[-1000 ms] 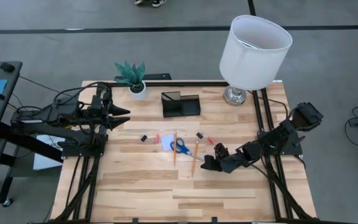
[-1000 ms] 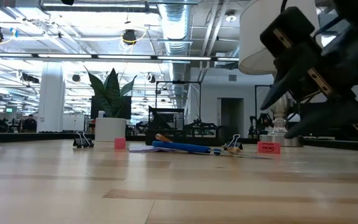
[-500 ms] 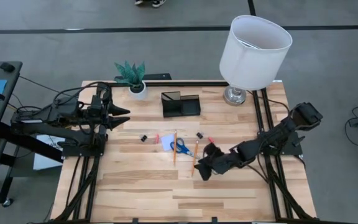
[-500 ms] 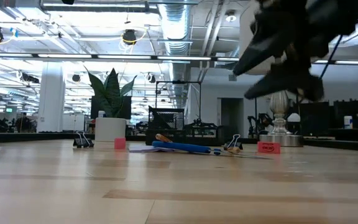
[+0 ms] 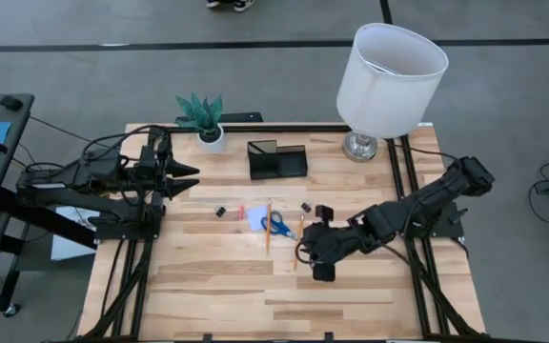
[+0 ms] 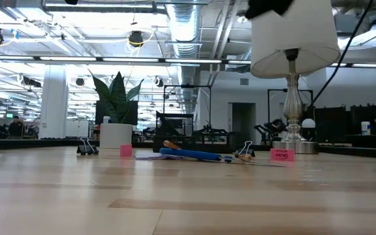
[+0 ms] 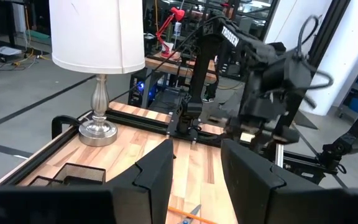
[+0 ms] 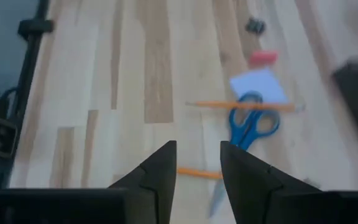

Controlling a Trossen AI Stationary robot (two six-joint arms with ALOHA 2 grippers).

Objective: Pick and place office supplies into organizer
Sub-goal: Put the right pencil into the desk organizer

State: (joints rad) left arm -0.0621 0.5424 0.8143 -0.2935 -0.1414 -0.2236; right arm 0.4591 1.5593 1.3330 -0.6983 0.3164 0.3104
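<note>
Right hand (image 5: pixel 305 255) swung in from the counter's (image 5: pixel 208 286) right side, now over a pencil (image 8: pixel 197 173), fingers apart on nothing, left hand (image 5: pixel 192 177) parked near the plant pot (image 5: pixel 212 139), fingers apart.

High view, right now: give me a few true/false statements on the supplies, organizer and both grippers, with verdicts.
1. The scissors lie inside the organizer. False: they lie on the table, on the near side of the organizer.
2. The right gripper is over the table beside a pencil, with nothing in it. True.
3. The left gripper hangs right above the scissors. False: it sits at the table's left side, apart from the supplies.
4. A binder clip lies on the table left of the note pad. True.
5. The lamp stands at the table's far right corner. True.
6. Both pencils stand upright in the organizer. False: both lie flat on the table.
</note>
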